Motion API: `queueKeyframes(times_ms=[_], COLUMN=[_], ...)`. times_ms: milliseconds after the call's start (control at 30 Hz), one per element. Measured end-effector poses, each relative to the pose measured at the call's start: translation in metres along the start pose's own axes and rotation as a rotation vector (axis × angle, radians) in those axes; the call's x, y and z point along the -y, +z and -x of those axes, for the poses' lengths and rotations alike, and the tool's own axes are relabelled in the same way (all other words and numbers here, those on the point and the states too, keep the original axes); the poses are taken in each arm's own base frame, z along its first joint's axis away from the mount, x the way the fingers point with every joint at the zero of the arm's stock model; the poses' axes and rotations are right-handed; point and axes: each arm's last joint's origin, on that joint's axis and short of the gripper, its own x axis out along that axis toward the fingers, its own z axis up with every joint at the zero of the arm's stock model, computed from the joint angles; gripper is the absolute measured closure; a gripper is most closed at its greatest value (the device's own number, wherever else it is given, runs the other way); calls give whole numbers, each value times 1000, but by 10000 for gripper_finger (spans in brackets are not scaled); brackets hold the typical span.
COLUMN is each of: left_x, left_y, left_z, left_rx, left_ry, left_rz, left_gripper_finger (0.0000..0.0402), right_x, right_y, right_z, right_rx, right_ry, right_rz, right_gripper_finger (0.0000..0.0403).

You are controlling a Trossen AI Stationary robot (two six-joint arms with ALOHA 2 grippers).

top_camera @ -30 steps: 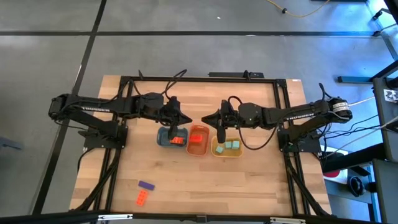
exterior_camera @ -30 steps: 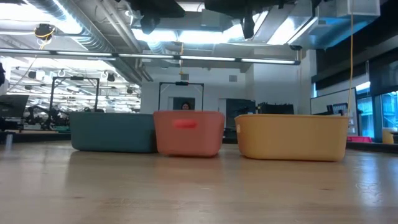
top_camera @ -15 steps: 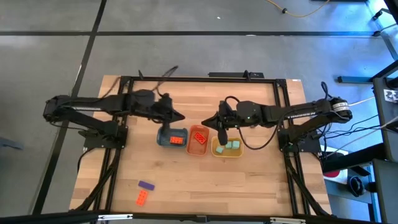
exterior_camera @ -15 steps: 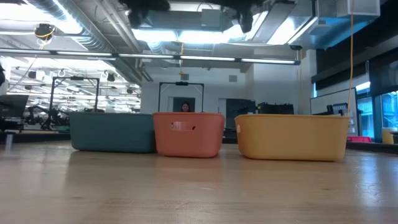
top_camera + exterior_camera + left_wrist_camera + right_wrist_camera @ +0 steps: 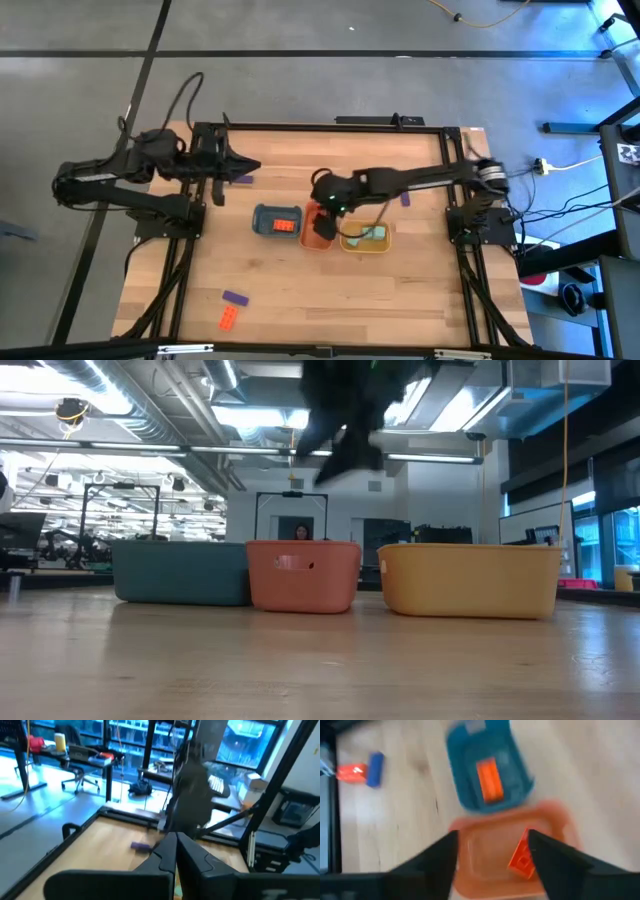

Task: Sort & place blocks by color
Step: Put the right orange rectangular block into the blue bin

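Three trays stand in a row: blue (image 5: 272,221), orange (image 5: 312,240) and yellow (image 5: 365,240). An orange-red block (image 5: 285,224) lies in the blue tray, another (image 5: 520,856) in the orange tray, and mint green blocks (image 5: 372,234) in the yellow one. A purple block (image 5: 235,298) and an orange-red block (image 5: 229,319) lie at the near left. Another purple block (image 5: 141,847) lies at the far left. My right gripper (image 5: 491,840) hangs open above the orange tray, holding nothing. My left gripper (image 5: 175,851) is shut and empty at the far left.
A small purple piece (image 5: 405,200) lies on the wood beyond the yellow tray. The black frame rails (image 5: 320,126) border the table's far edge and sides. Bare wood (image 5: 380,300) stretches along the near right.
My left gripper has drawn back from above the blue tray toward the table's far left corner. My right gripper has come down from just beyond the orange tray to above it. The trays and other blocks have stayed put, but the block in the orange tray now lies at a slant.
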Motion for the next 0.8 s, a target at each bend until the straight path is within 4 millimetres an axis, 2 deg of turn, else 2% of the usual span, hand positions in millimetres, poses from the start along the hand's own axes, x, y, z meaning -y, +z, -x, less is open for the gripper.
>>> queueKeyframes(times_ms=[167,267,367,800], left_x=[0,0,0,0], left_y=[2,2,2,0], left_z=[6,6,5,3], left_rx=[16,17,14,4], left_ry=[-5,-6,-6,-3], left_rz=[2,2,2,10], left_gripper_finger=[400,399,401,399], right_x=[11,18,23,22], right_y=[-14,-19,-23,-30], right_z=[-45,-61,-68,-67], right_rx=[-159,-187,-200,-180], right_ry=[-22,-70,-130,-305], right_rz=[-128,-158,-187,-175], right_gripper_finger=[42,10,8,14])
